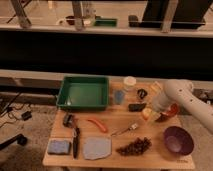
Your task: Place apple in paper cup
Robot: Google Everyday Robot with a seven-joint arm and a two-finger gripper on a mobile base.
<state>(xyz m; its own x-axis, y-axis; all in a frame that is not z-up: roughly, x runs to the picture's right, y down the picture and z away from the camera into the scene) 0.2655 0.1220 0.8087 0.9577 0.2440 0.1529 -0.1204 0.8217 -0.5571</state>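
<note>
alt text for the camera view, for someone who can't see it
A white robot arm reaches in from the right over a wooden table, its gripper shut on the apple. The paper cup stands farther back, right of a green tray.

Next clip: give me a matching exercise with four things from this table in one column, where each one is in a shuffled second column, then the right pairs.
Things
1. tray
2. paper cup
3. purple bowl
4. gripper

Places
A. near right corner of the table
B. closed on the apple, beside the reddish bowl
C. far left part of the table
D. far edge, just right of the tray

Pairs: 1-C, 2-D, 3-A, 4-B
</note>
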